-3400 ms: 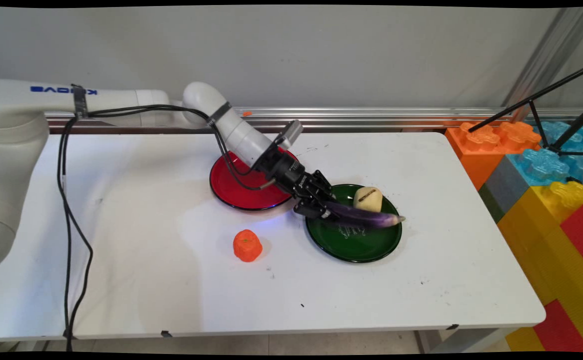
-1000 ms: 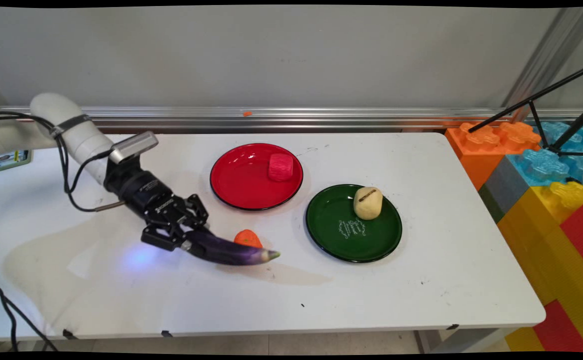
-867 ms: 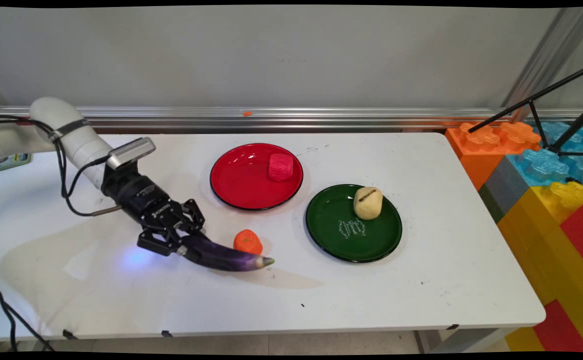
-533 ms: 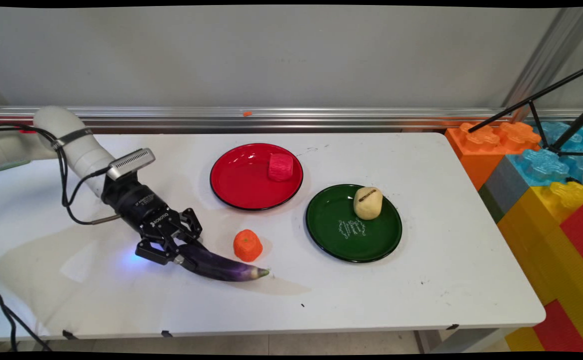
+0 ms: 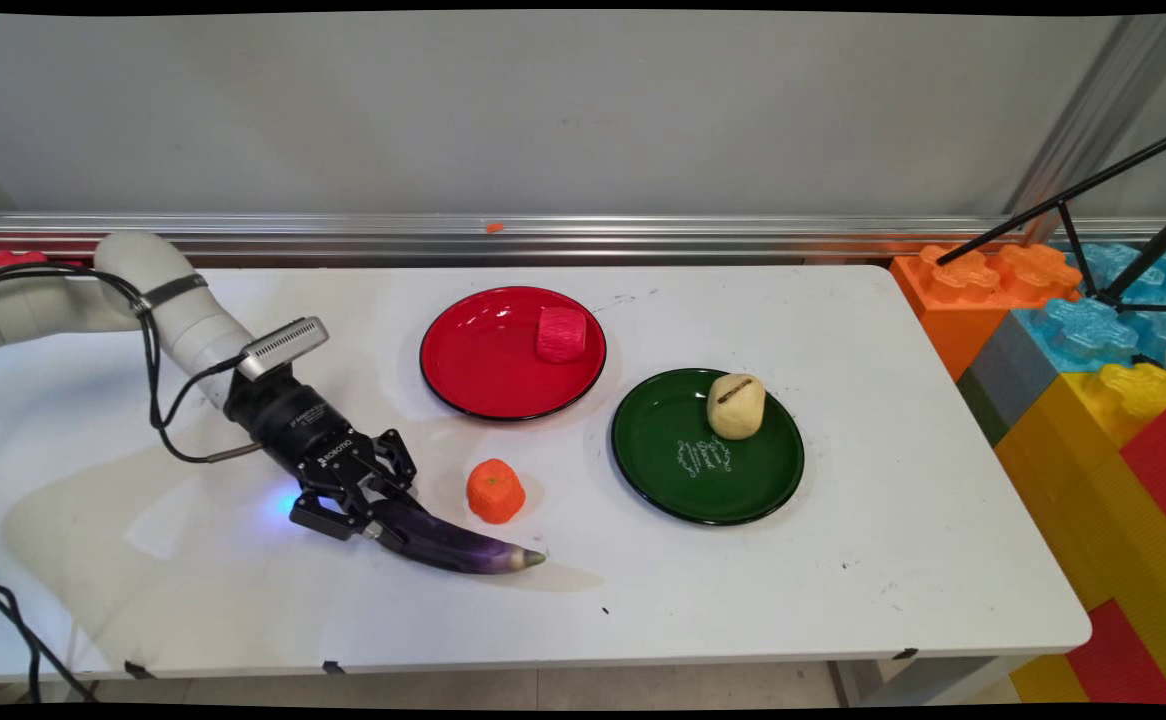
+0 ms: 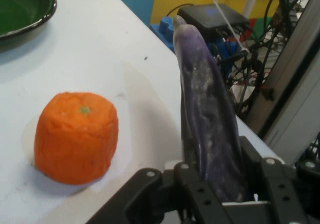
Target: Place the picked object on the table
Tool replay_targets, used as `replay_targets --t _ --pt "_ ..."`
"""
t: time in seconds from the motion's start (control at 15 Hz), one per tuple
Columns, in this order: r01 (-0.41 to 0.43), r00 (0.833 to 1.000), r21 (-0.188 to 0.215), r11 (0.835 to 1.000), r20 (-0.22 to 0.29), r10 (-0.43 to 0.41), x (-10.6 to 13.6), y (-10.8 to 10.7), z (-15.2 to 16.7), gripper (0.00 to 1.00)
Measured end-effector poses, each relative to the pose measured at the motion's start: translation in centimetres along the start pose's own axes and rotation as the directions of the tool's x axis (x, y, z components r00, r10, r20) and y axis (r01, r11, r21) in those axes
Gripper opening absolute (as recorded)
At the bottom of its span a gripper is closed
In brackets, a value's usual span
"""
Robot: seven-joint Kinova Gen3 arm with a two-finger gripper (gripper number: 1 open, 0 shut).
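Main view has my jaws (image 5: 363, 522) low over the near-left part of the white tabletop (image 5: 743, 590), closed on the thick end of a purple eggplant (image 5: 453, 545). The eggplant reaches out to the picture's right from the grip, its pale green tip (image 5: 533, 558) at or just above the surface; I cannot tell whether it touches. A shadow lies beneath it.

Just beyond the eggplant's middle sits an orange toy fruit (image 5: 495, 490), near it but apart. Farther back stands a red plate (image 5: 473, 370) carrying a pink-red block (image 5: 561, 333) near its right rim. To the right of the orange fruit is a green plate (image 5: 673, 480) with white lettering, and a pale yellow potato-like piece (image 5: 736, 405) rests on its far side. Large coloured building blocks (image 5: 1093, 360) are stacked off the tabletop's right end.

Hand view shows the eggplant (image 6: 207, 119) rising straight up from between my jaws (image 6: 220, 194), which clasp it on both sides at the base. The orange fruit (image 6: 77, 136) sits on the tabletop (image 6: 100, 49) to the picture's left of the eggplant, with a clear strip of white between them. A bit of the green plate's rim (image 6: 47, 7) shows at the upper left corner.
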Motion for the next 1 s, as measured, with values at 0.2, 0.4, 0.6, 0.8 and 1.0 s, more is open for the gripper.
replay_targets --t 0.2,0.4,0.6,0.8,1.0 --pt "-0.003 1.000 0.004 1.000 0.009 0.003 -0.7 -0.5 0.2 0.00" --pt "-0.006 1.000 0.007 1.000 0.017 0.006 -1.2 -0.9 0.3 0.00" --pt "-0.011 1.000 0.011 1.000 0.018 0.011 -1.4 -1.2 0.4 1.00" --pt "-0.017 1.000 0.023 1.000 0.010 0.017 -1.4 -1.4 0.3 1.00" --pt "-0.016 1.000 0.036 0.999 0.002 0.016 -1.3 -1.5 0.1 1.00"
